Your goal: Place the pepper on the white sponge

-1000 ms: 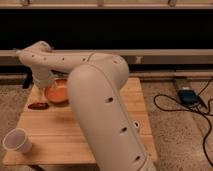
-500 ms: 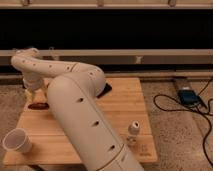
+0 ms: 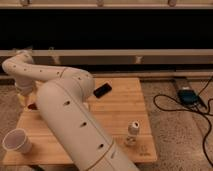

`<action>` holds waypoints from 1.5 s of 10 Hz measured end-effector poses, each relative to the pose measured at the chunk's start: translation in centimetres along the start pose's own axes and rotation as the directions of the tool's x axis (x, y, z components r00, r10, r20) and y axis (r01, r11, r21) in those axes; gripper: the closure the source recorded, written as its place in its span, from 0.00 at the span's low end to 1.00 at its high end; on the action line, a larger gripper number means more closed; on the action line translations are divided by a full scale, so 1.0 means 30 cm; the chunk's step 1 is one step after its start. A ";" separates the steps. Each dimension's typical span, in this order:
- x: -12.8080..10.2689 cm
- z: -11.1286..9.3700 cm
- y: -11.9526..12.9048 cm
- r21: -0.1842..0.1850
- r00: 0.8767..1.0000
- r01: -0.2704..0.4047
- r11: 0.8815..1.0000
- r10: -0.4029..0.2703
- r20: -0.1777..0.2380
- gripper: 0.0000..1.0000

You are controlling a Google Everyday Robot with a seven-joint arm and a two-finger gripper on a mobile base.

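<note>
As arm [image 3: 75, 120] swung nearer, claw [image 3: 24, 95] far left

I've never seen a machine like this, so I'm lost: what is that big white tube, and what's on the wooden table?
The white tube is a robot arm, seen by one camera looking down along it. It bends to the left edge of the table, where its gripper hangs low; whether it holds anything is hidden. A small red bit beside it may be the pepper. Also there: a white cup, a black phone-like slab and a small white bottle. No sponge shows.
</note>
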 end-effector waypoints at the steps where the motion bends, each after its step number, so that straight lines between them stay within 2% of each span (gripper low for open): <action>1: -0.021 0.012 0.005 0.001 1.000 0.009 1.000 -0.009 -0.005 0.35; 4: -0.050 0.052 -0.024 -0.004 0.999 0.010 1.000 -0.011 -0.034 0.35; 7: -0.047 0.089 -0.048 -0.012 0.996 0.015 1.000 -0.016 -0.083 0.35; 10: 0.015 0.127 -0.048 -0.010 0.990 0.037 0.999 -0.038 -0.136 0.35; 15: 0.083 0.225 -0.051 0.002 0.982 0.036 0.999 -0.036 -0.184 0.35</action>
